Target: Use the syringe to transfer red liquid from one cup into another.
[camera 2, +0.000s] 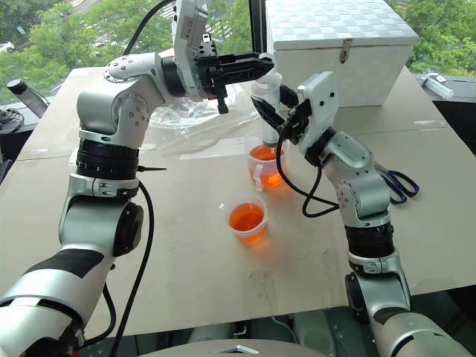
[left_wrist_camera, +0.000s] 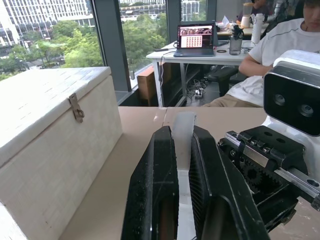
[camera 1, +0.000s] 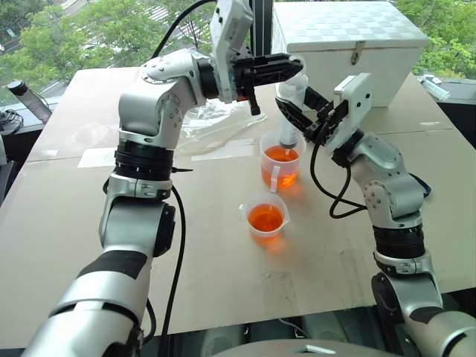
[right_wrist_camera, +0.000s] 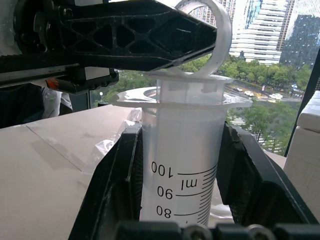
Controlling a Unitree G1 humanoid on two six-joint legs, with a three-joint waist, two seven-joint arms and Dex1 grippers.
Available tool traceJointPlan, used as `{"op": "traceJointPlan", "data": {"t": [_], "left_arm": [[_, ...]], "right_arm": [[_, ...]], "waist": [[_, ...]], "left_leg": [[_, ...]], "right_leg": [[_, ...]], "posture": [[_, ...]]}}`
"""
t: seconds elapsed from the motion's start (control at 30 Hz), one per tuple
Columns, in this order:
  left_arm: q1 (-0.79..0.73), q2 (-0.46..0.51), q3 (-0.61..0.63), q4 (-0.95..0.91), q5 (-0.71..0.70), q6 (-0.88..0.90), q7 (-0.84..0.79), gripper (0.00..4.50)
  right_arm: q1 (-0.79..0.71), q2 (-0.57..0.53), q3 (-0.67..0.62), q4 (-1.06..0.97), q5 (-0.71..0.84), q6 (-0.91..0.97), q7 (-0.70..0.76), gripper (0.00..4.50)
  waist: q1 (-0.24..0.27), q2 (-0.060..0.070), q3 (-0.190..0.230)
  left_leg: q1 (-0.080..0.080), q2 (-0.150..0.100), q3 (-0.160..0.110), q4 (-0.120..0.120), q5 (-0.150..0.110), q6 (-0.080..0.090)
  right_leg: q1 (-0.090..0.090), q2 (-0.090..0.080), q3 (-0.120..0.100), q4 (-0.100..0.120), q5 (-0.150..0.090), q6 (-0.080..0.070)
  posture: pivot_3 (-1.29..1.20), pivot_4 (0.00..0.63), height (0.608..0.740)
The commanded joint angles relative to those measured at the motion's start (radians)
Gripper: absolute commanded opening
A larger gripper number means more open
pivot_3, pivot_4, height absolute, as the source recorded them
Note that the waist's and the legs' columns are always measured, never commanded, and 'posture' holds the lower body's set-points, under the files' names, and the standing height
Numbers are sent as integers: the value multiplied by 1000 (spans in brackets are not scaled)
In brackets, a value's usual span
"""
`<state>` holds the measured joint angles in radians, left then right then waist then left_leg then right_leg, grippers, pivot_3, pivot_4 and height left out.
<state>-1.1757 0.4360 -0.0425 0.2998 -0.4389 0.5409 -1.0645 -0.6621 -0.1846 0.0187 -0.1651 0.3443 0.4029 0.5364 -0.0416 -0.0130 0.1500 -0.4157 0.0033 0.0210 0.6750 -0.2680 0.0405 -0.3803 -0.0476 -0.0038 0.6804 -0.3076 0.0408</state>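
The syringe (camera 1: 290,88) stands upright over the taller cup (camera 1: 282,165), its tip dipping into the red liquid (camera 1: 281,155) there. My right gripper (camera 1: 297,105) is shut on the clear barrel, whose marks read 100, 90 and 80 between the fingers (right_wrist_camera: 112,190) in the right wrist view. My left gripper (camera 1: 292,68) reaches in level from the left, shut on the plunger's white ring (right_wrist_camera: 220,30); the white strip of that ring (left_wrist_camera: 183,135) shows between its two black fingers. The shorter cup (camera 1: 265,218) stands nearer me, also holding red liquid.
A white box (camera 1: 349,41) sits at the table's back right, and a crumpled clear plastic bag (camera 1: 212,123) lies behind the cups. Blue-handled scissors (camera 2: 401,186) lie to the right. A seated person (left_wrist_camera: 280,45) shows beyond the table.
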Motion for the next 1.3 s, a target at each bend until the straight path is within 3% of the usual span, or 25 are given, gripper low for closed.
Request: {"op": "traceJointPlan", "data": {"t": [0.03, 0.53, 1.3], "left_arm": [[-34, 13, 33, -33, -2, -18, 17, 11], [79, 19, -22, -78, 60, -38, -13, 11], [-2, -26, 19, -31, 52, -67, 27, 11]], "right_arm": [[13, 14, 29, 11, 3, -20, 13, 1591], [-6, 39, 37, 80, -19, -66, 10, 1591], [18, 27, 63, 81, -31, -3, -6, 1591]], "waist": [[0, 0, 0], [0, 0, 0], [1, 0, 0]], "left_leg": [[0, 0, 0, 0, 0, 0], [0, 0, 0, 0, 0, 0], [0, 0, 0, 0, 0, 0]], "right_leg": [[0, 0, 0, 0, 0, 0], [0, 0, 0, 0, 0, 0], [0, 0, 0, 0, 0, 0]], "posture": [[0, 150, 740], [0, 150, 740], [0, 150, 740]]}}
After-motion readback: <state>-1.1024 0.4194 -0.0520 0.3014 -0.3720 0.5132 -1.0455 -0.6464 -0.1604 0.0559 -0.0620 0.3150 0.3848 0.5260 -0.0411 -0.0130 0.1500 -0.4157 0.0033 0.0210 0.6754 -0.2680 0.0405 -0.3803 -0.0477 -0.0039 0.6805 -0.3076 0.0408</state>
